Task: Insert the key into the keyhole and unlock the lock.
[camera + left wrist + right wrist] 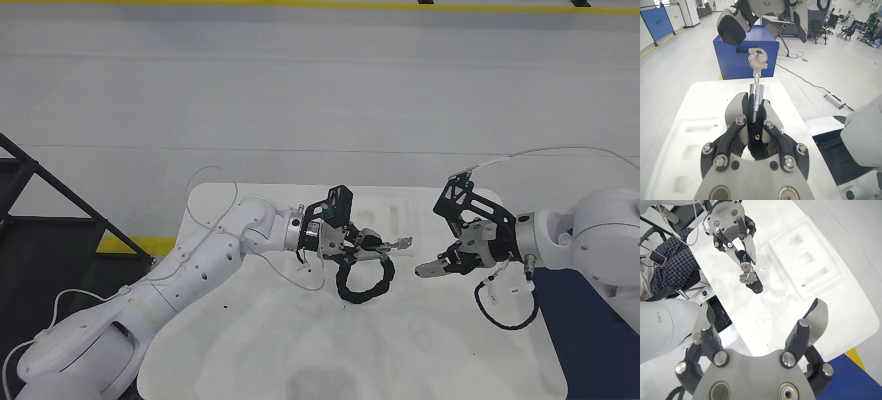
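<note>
Chrome metal forms the short cylinder of the lock (756, 98). The left gripper (747, 262) has its 2 fingers pressed on the black part of the lock just under this cylinder, so the lock is held in the air above the white surface (300, 340), and its black cable (362, 285) hangs down in a loop. The key (758, 60) sits with its blade inside the keyhole at the end of the cylinder, and its flat head stands out free. A 2nd key head seems to lie against it on the same ring. The right gripper (765, 28) is near the key, on the far side of it from the lock, with its fingers (731, 31) spread wide and touching nothing. A white foam tray (831, 262) with 3 cut-out pockets lies on the surface nearby. I judge that the inserting step is done or almost done, though I cannot tell how deep the blade goes, and that the turning step is the one in hand. The next move calls for the right gripper to come in line with the cylinder, close its fingers on the flat faces of the key head, and rotate around the axis of the blade, not sideways, while the left gripper holds the lock firm against the twist. The loose 2nd key could get between the fingers, so the pinch needs care.
</note>
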